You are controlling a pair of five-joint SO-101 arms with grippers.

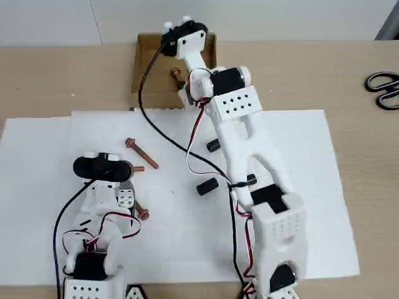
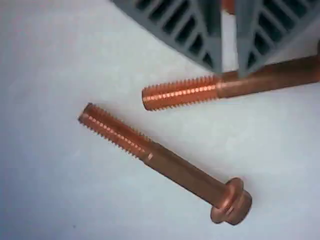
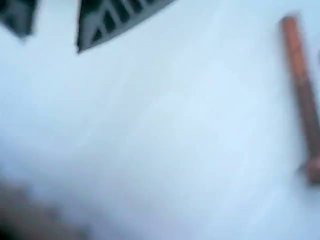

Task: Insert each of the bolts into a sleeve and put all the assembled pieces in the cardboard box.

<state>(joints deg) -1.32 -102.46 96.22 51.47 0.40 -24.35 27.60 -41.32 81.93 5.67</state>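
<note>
Left claw (image 2: 230,70): all but clenched, only a slim slit between its grey fingers (image 2: 197,40), and I see nothing grasped. The tips sit over the shaft of the first bolt (image 2: 200,90), which runs across both tips rather than between them; I can't tell if they touch it. The second bolt (image 2: 165,165) lies just beside it on the white sheet (image 1: 56,156), at a slant. Its threaded end is near the first bolt's threaded end and its head points away. The third bolt (image 1: 142,213) lies on the sheet close by the left arm (image 1: 100,205), apart from the other two. The right arm (image 1: 240,134) stretches from the near edge of the bench (image 1: 62,75) across the sheet to the cardboard box (image 1: 144,62), its wrist over the box's far wall. The fourth bolt (image 1: 177,75) lies inside the box right beside that arm; I can't tell if it carries a sleeve. Right claw (image 3: 50,42): released, fingers apart, holding nothing. In its wrist view a blurred bolt (image 3: 300,85) lies on a pale surface, off to the side and clear of the fingers. Loose on the sheet are the far sleeve (image 1: 213,145), the middle sleeve (image 1: 207,185) and the tucked sleeve (image 1: 251,179), the last one against the right arm. All three are black with no bolt in them. Scissors (image 1: 383,89) lie at the bench edge, well apart.
</note>
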